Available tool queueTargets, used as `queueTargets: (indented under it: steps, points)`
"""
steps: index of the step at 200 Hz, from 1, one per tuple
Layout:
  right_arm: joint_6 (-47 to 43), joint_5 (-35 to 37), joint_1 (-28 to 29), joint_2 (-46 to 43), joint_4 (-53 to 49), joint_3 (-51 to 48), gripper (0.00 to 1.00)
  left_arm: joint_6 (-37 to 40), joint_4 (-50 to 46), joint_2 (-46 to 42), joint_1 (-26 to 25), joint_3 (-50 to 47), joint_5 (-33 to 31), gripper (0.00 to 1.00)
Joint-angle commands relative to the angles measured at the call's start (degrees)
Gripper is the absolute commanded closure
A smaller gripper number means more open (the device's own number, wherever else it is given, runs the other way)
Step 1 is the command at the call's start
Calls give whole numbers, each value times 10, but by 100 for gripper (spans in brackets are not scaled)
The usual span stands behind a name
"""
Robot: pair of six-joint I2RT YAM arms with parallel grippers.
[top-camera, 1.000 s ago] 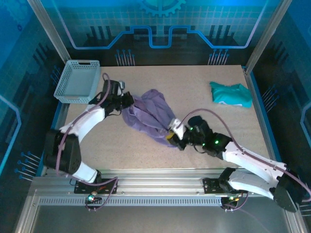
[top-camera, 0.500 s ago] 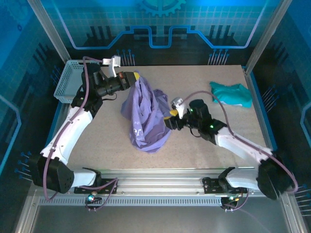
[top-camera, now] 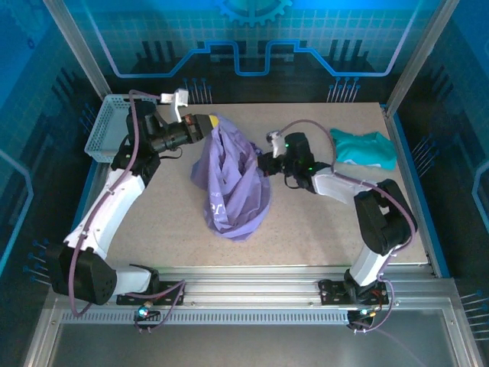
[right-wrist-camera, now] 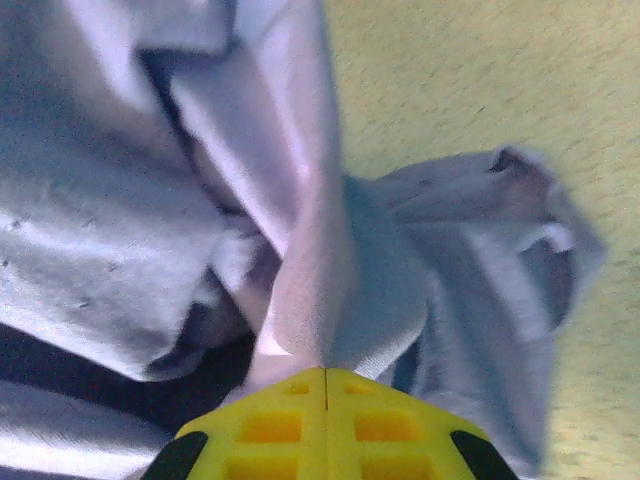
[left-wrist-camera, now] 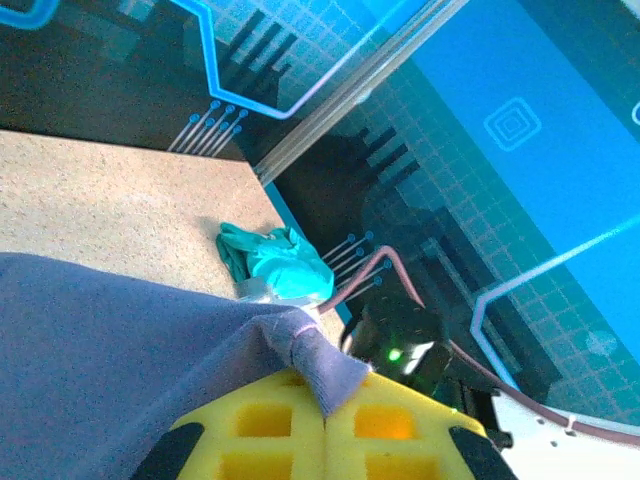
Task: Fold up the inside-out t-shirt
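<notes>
Blue glow from the backlit panels [top-camera: 252, 46] tints the top and left wrist views. The counter [top-camera: 321, 229] is evenly lit from above, with soft, faint shadows. In the right wrist view the lavender t-shirt [right-wrist-camera: 150, 200] is close and blurred.

The shirt [top-camera: 229, 183] hangs bunched at the centre of the top view, pinched by the left gripper [top-camera: 212, 122] and the right gripper [top-camera: 261, 163], and blocks the middle. A basket [top-camera: 99, 136] takes the upper left corner and a teal garment [top-camera: 365, 147] lies at upper right. The table [top-camera: 306, 237] is bare along the lower edge and at upper centre.
</notes>
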Motion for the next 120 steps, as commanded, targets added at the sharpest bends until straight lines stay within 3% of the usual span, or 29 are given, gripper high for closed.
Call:
queueTargets:
  steps: [1, 26, 45, 71, 99, 120]
  points:
    - [3, -63, -40, -97, 41, 1, 100, -39, 64, -17, 21, 2, -24, 100]
    - [8, -107, -83, -186, 42, 18, 100, -102, 120, 19, 41, 63, -13, 100]
    - [-15, -113, -98, -249, 27, 14, 100, -107, 128, 17, 55, 98, -14, 100]
    - [-45, -90, -107, -331, -5, -50, 100, -75, 107, -44, 80, 44, -52, 100]
    - [-52, -87, -102, -355, -2, -140, 100, -9, -7, -94, 80, -83, -165, 100]
    - [-52, -112, -98, -354, -6, -174, 100, 54, -141, -91, 80, -136, -298, 95]
